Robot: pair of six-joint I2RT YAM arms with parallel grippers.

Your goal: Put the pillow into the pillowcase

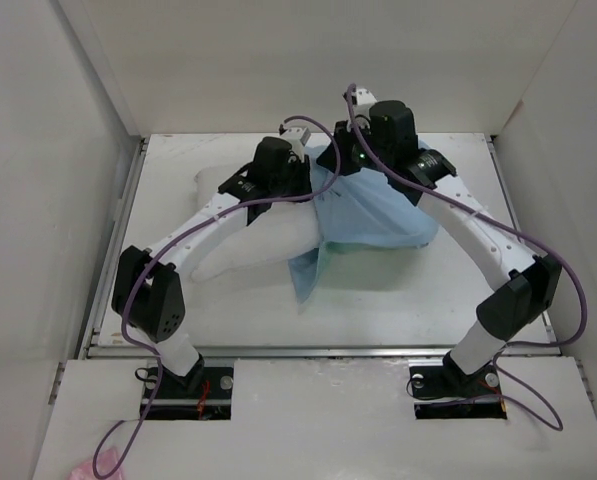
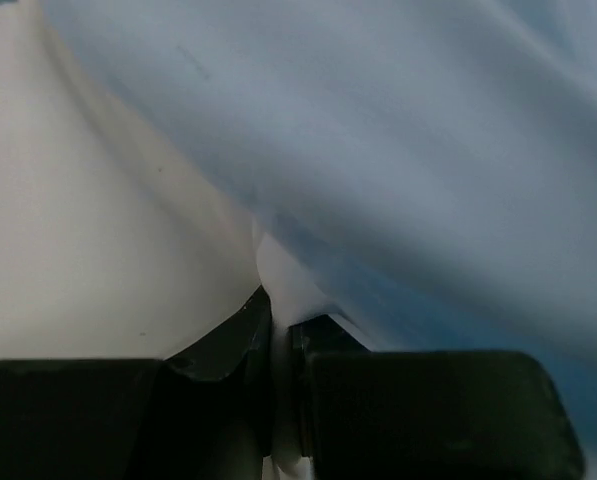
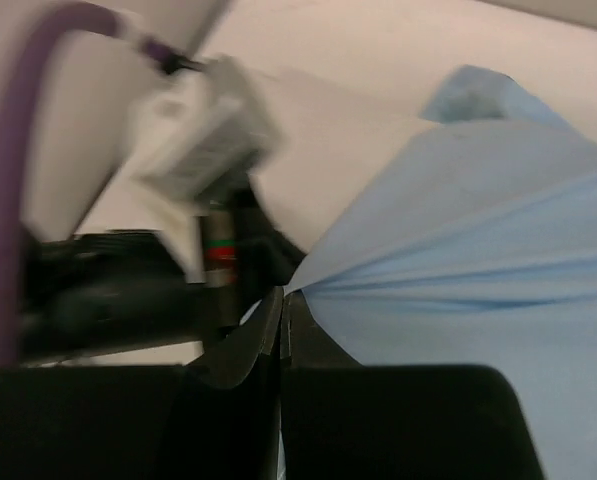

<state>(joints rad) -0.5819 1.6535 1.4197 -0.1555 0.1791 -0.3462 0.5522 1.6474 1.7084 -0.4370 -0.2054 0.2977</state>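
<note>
The jaws of the right gripper (image 3: 281,330) are pinched shut on the limp light-blue cloth pillowcase (image 1: 378,215). Those of the left gripper (image 2: 283,400) are shut on a thin pale fold of the pillow. The plump white pillow (image 1: 248,245), judged soft and light, lies partly sheathed on the table (image 1: 398,300). The slack hem is best gripped near the opening.

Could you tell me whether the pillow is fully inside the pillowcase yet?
Only partly in. The top view shows the left half of the pillow still bare, while its right end disappears under the bulging pillowcase.
</note>
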